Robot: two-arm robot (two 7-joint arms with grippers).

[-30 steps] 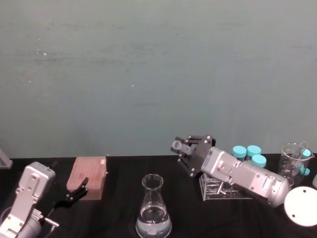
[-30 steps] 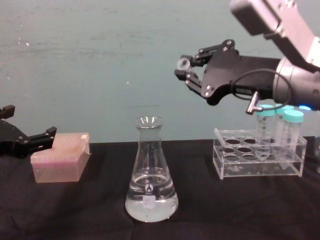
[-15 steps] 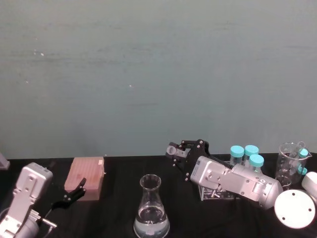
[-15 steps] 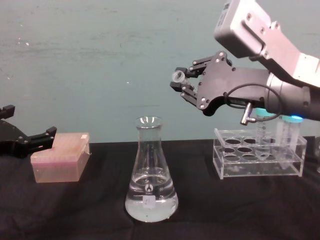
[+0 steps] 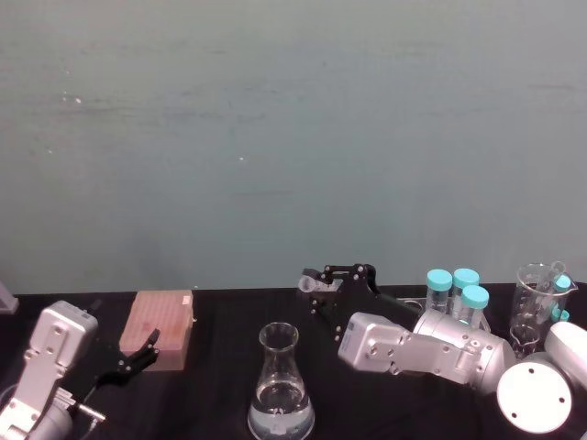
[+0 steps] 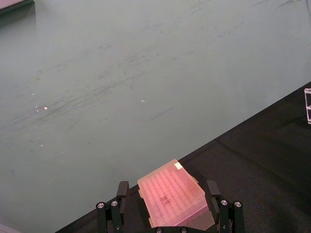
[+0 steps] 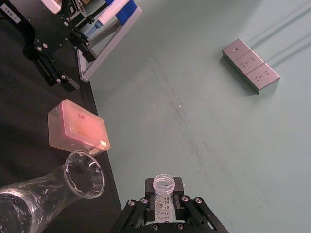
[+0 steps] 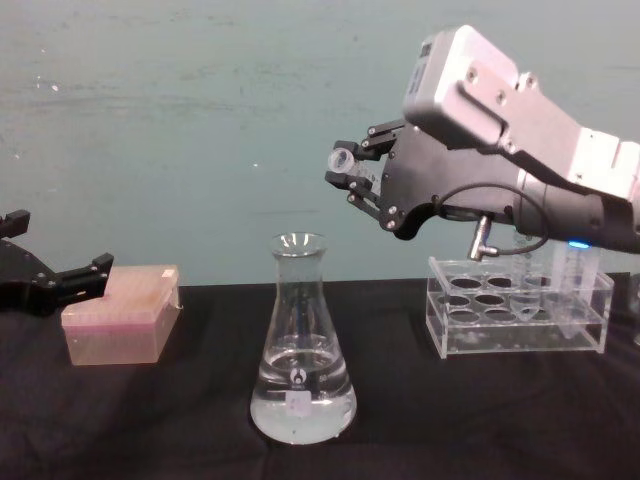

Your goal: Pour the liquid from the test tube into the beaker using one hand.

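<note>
1. Chest view: black right gripper [image 8: 347, 172] on a silver-grey wrist reaches leftward, high over the black worktop [image 8: 500, 420], jaws pinching the small clear plastic test tube [image 8: 343, 158].
2. Tube mouth hangs above and right of the tall clear glass conical flask [image 8: 301, 350], apart from it.
3. Black left gripper [image 8: 70, 275] sits low by the pink box [image 8: 120, 315], jaws spread.

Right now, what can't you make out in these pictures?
Liquid in the small clear plastic tube: right wrist view, the right gripper's black fingers hide its lower part; chest view, too small.
Teal-capped tall tubes: chest view, the right arm covers their caps.
Tall clear glass conical flask's label logo: chest view, too small.
</note>
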